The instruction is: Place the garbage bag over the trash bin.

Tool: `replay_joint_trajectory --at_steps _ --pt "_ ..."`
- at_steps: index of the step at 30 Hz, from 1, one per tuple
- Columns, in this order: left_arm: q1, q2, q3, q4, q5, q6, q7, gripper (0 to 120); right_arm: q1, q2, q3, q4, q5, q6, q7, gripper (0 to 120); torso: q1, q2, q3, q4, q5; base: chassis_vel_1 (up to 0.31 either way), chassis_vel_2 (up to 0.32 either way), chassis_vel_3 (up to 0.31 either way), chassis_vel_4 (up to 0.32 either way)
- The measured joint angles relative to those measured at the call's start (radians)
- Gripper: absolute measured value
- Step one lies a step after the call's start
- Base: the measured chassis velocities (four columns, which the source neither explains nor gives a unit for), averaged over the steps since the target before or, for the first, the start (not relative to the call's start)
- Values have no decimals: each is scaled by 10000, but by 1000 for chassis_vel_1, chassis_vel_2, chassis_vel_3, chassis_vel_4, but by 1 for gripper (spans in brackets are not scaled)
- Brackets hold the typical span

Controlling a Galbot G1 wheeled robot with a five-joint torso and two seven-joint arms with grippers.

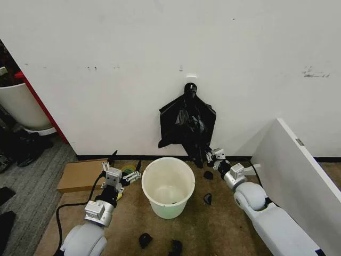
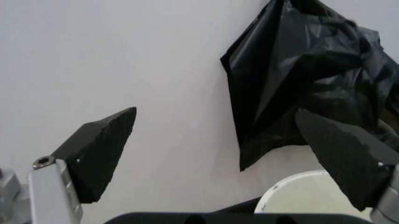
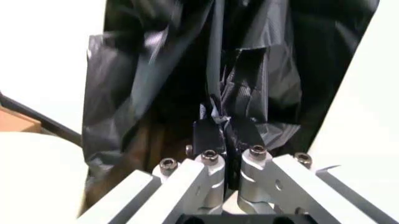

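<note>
The garbage bag (image 1: 187,124) is seen hanging from a hook on the wall, its long axis running straight down, with its lower tip reaching to just behind and slightly to the right of the trash bin (image 1: 168,186), which stands open-mouthed on the floor. The right end effector (image 1: 209,156) is held at that lower tip, and in the right wrist view its fingers (image 3: 208,135) are pressed together on a gathered fold of the black plastic, so a pinch on the bag is judged to be in place, though the exact depth of the bite is hard to make out among the dark folds. The left end effector (image 1: 121,172) is stationed on the other side of the bin, near its rim, with its pads (image 2: 100,149) spread wide and nothing between them; from it the bag lies up and across toward the wall. The right arm is therefore much the nearer to the bag, and the bin mouth lies forward of and below the held tip, toward the robot.
</note>
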Motion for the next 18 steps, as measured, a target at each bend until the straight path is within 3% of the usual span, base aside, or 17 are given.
replay_joint_trajectory --at_steps 9,18 --pt "-931 622 722 -87 -706 312 117 100 -780 -267 326 2326 959 -365 207 0 0 0 0 -1 -2 0 0 0 0" --pt "-1952 1370 1931 279 -1193 529 341 100 -763 -295 26 3014 1028 -528 103 0 0 0 0 3 -1 0 0 0 0"
